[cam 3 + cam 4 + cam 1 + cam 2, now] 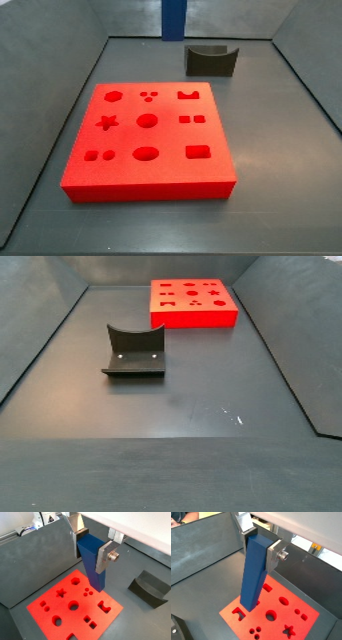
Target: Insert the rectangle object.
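1. A matte dark grey floor (174,406) filled the enclosure in both side views.
2. Small pale scuffs (234,416) marked the floor's near right part.
3. Plain grey walls rose on the left (54,70), the right (314,60) and the far side (120,15), each sloping outward.
4. A darker grey band (160,476) ran across the near edge.
5. Light was even and soft, with a faint sheen on the floor.
6. In a wrist view, a bright pale surface (140,527) lay behind the gripper (89,562), which hung above the floor.
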Controlling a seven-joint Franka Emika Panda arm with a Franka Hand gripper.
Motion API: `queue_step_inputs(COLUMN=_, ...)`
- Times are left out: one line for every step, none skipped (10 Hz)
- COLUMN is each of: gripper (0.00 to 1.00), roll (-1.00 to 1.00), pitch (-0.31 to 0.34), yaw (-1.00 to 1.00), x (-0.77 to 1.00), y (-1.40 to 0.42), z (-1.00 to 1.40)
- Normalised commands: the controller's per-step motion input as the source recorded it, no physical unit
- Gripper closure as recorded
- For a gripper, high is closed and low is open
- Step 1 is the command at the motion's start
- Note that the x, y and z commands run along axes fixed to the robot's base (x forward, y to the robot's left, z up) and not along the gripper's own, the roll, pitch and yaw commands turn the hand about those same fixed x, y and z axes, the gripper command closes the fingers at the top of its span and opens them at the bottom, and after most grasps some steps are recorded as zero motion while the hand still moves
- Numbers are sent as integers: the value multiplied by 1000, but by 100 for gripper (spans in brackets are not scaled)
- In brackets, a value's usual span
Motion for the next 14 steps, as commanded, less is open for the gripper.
queue_step_inputs(gripper=100, roll=-73, pitch=0, yaw=0, x=0, y=-60, z=-40)
queue_step_inputs(gripper=100, roll=-206, pitch=0, yaw=0, x=0, y=-157, z=-97)
queue_step_inputs(gripper=100, roll=-320, pitch=0, yaw=0, x=0, y=-357, z=-106)
queue_step_inputs(gripper=100, roll=-370, pitch=34, yaw=0, x=-6, y=-574, z=-177)
queue_step_inputs(gripper=100, roll=-399, pitch=99, yaw=0, x=0, y=-706, z=-191)
queue_step_inputs(gripper=100, roll=-393, pitch=107, yaw=0, x=0, y=-749, z=-183)
queue_step_inputs(gripper=100, roll=-343, pitch=74, yaw=0, x=-51, y=-809, z=-220)
queue_step_inputs(gripper=100, roll=-299, pitch=50, yaw=0, x=-74, y=-863, z=-240)
queue_step_inputs(gripper=100, roll=-274, pitch=41, yaw=0, x=-71, y=-891, z=-269)
queue_step_inputs(gripper=100, roll=-244, pitch=43, yaw=0, x=-63, y=-923, z=-303)
queue_step_inputs(gripper=100, roll=-210, pitch=59, yaw=0, x=-49, y=-951, z=-343)
queue_step_inputs(gripper=100, roll=-179, pitch=59, yaw=0, x=-54, y=-974, z=-394)
queue_step_inputs(gripper=100, roll=-149, pitch=69, yaw=-6, x=-34, y=-989, z=-394)
queue_step_inputs(gripper=100, roll=-24, pitch=0, yaw=0, x=-17, y=-286, z=-9)
